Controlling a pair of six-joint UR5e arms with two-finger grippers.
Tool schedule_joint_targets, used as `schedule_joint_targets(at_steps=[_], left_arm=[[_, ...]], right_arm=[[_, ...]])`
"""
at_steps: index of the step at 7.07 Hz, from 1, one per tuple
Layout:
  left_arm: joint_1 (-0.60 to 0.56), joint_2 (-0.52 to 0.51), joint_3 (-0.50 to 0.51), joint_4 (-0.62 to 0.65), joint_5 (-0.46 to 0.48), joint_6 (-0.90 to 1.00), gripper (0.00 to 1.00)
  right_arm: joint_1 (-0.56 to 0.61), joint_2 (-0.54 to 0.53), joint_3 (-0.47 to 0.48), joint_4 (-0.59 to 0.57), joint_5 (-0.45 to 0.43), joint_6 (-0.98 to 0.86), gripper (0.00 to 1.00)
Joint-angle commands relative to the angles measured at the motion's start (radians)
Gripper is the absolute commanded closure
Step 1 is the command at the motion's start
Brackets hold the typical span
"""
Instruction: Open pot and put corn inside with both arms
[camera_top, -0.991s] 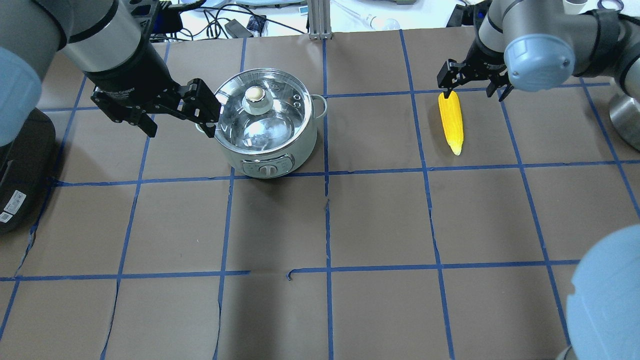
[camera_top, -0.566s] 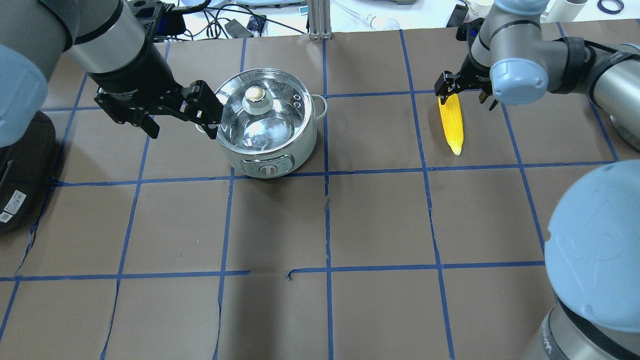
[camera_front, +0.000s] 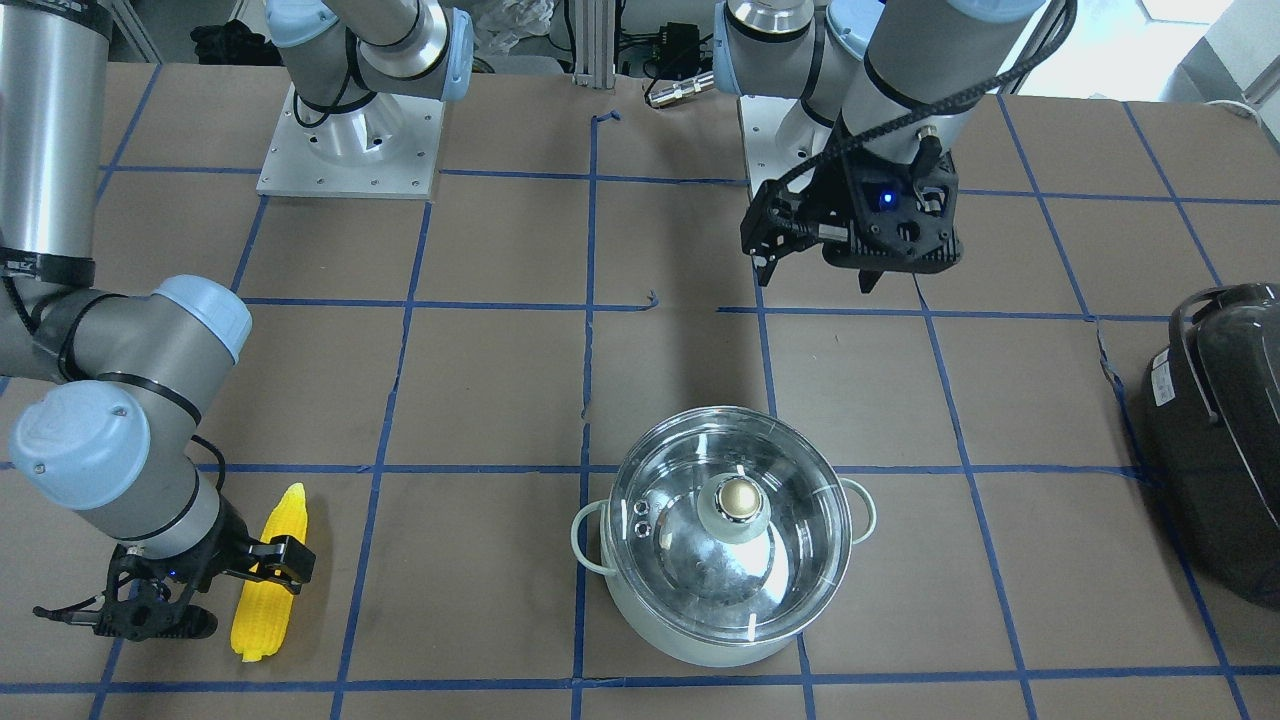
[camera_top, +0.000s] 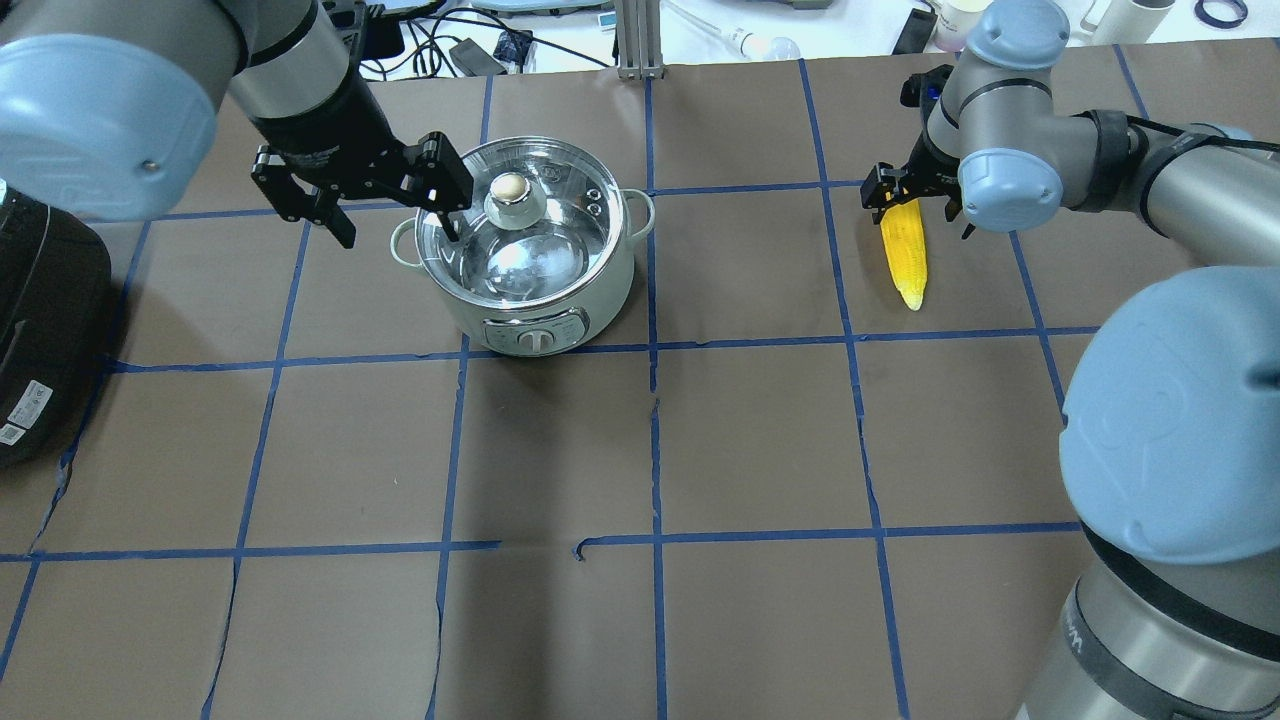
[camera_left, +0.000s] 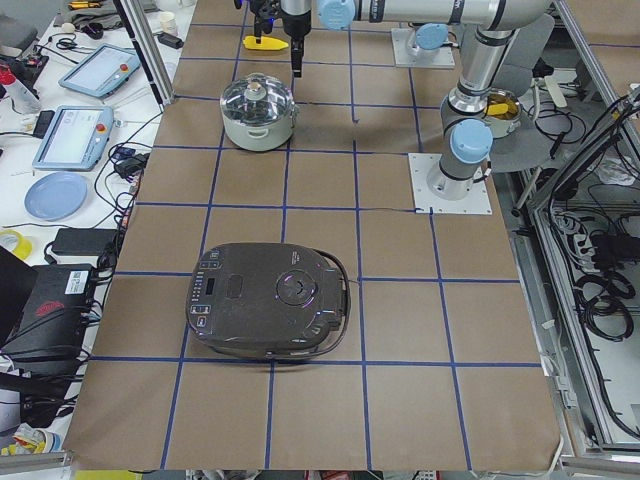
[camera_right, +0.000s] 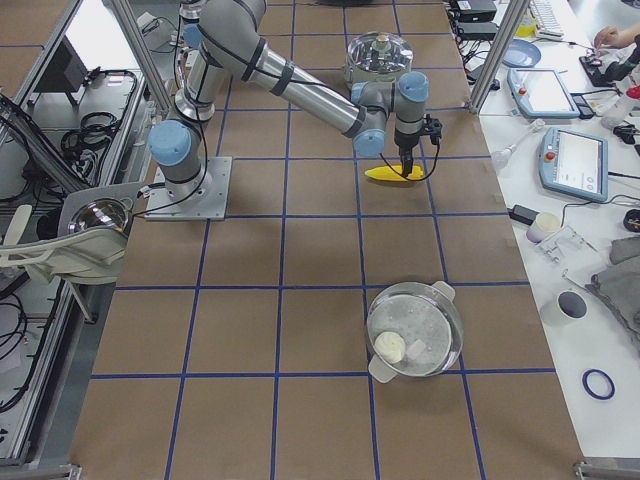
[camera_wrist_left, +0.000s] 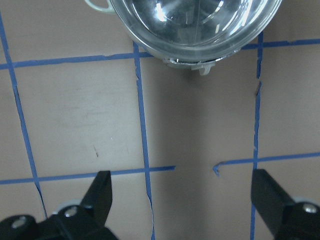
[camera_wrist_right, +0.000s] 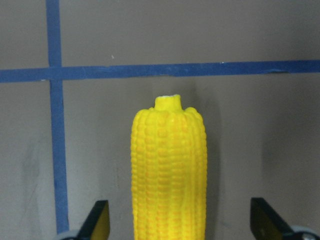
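Observation:
The pot stands left of centre with its glass lid and knob on; it also shows in the front view and at the top of the left wrist view. My left gripper is open and empty, held high by the pot's left rim, touching nothing. The corn lies flat at the far right. My right gripper is open and low, with a finger on each side of the corn's thick end, apart from it.
A large black appliance sits at the table's left edge. A second, lidless steel pot stands near the table's right end. An aluminium post and cables line the far edge.
My left gripper has moved a little and is still beside the pot, not over it. My right gripper has come down around the corn's thick end as the arm swung in. The pot and corn have not moved.

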Motion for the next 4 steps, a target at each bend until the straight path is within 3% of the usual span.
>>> schedule_joint_targets(at_steps=[1,3,4], left_arm=[[-0.022,-0.203,0.155,0.097,-0.019,-0.089,0.00],[-0.070,-0.362,0.311,0.106,-0.005,-0.085,0.00],[-0.073,-0.408,0.333,0.112,0.002,-0.085,0.00]], right_arm=[[0.000,0.017,0.001,-0.002,0.002,0.002,0.00],[0.000,0.020,0.007,-0.002,0.060,0.000,0.00],[0.000,0.020,0.015,-0.008,0.052,-0.002,0.04]])
